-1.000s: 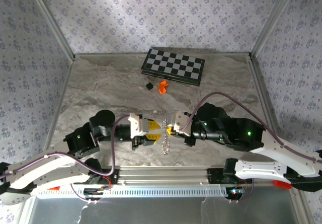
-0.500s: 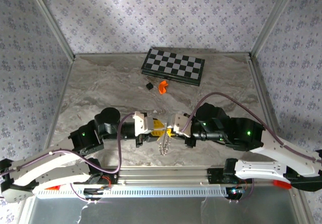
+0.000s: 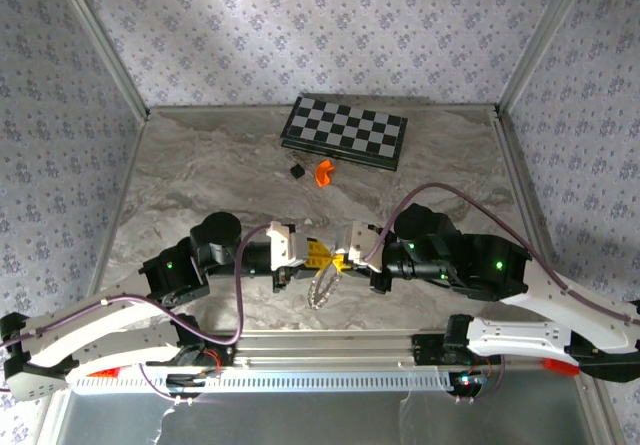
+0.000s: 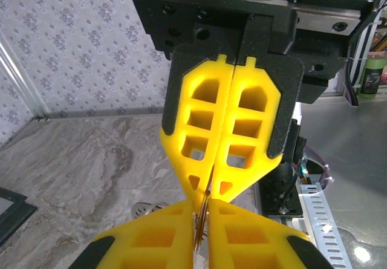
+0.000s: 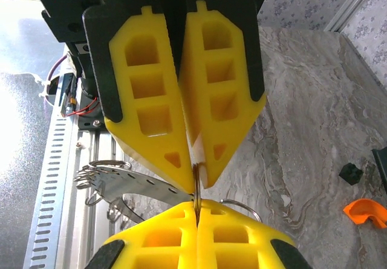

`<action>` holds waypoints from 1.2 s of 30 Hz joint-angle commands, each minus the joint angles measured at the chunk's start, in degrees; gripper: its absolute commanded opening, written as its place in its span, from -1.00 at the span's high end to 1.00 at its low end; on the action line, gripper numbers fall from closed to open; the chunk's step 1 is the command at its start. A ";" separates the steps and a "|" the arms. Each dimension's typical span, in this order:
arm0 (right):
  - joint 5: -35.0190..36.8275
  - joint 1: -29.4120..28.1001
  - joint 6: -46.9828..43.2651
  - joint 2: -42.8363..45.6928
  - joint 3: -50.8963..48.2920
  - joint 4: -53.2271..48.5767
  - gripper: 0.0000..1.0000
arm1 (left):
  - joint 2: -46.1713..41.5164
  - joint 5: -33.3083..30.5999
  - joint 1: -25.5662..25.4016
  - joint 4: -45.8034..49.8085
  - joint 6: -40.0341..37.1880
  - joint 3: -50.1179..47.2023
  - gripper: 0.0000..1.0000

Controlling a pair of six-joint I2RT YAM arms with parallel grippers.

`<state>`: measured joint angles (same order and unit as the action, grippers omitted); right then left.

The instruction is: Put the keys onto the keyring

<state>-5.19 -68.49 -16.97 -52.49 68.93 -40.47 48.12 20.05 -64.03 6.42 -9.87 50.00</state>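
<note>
Overhead, grey marbled table [image 3: 200, 185]; floral-papered walls [image 3: 300, 35]

We log a grey marbled table [image 3: 200, 185]. Lying on it, far side: b/w chessboard [image 3: 345, 132]; just in front, sm. black cube [image 3: 296, 170] near orange curved piece [image 3: 324, 172].

Overhead, we find the keys too small to tell; the keyring [image 3: 322, 287] is partly hidden where the left fingers [image 3: 313, 255] and right fingers [image 3: 343, 260] pinch it. Each wrist view's lower edge cuts off its own fingers, and the right wrist view's right edge crops the orange piece [image 5: 364, 213] and chessboard [image 5: 381, 159].
</note>
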 commanded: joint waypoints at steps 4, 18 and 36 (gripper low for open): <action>-2.10 0.01 0.71 1.01 -0.01 3.18 1.00 | -0.27 1.64 0.14 -2.11 -0.83 0.85 0.91; -2.10 -0.15 5.47 4.06 -2.69 8.58 0.38 | -5.68 4.41 0.13 -14.01 5.03 -5.02 1.00; -8.40 -0.15 8.09 7.36 -7.89 15.18 0.33 | -8.74 6.67 0.13 -18.09 8.51 -6.79 1.00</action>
<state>-11.40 -68.40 -9.85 -46.35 61.73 -28.03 40.18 25.34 -64.03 -7.79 -2.24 42.76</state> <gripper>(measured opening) 0.342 0.047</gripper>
